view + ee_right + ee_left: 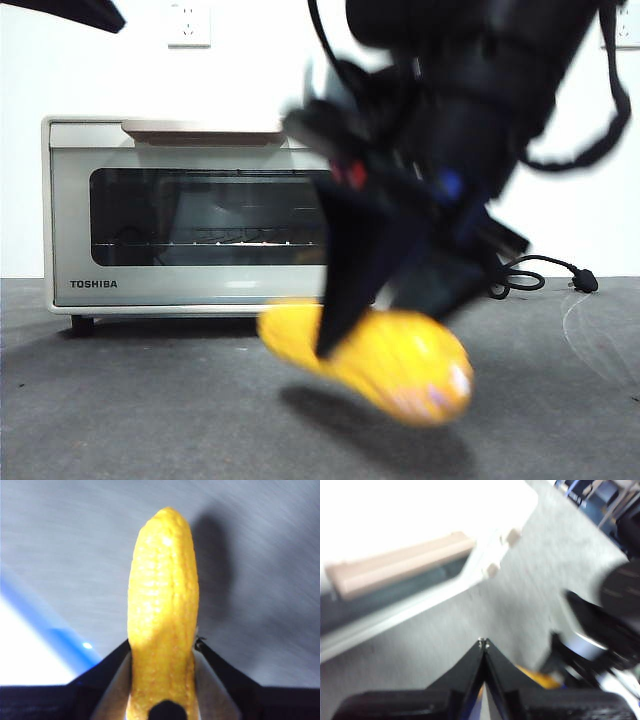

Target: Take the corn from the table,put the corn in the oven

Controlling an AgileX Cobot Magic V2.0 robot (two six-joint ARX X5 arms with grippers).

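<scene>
Broadly, we go from biggest down: the table (120,420), dark grey and matte with faint scuffs; at its far left the oven (190,215), a cream box with dark glass window and pale bar handle (203,130), door shut as far as we can see; its black cord (545,275) trails at far right. The right gripper (385,310) comes down large and blurred at centre, pinching the corn (370,362) towards one end; the cob hangs just above the table, its shadow beneath, near to us and right of the oven's window. Corn is glossy, lumpy, tapered; likely slippery, so we would keep the pinch firm and carry it level. The left gripper (483,645), jaws pressed together and empty, sits close to the oven's handle; we judge the door wants opening first.
</scene>
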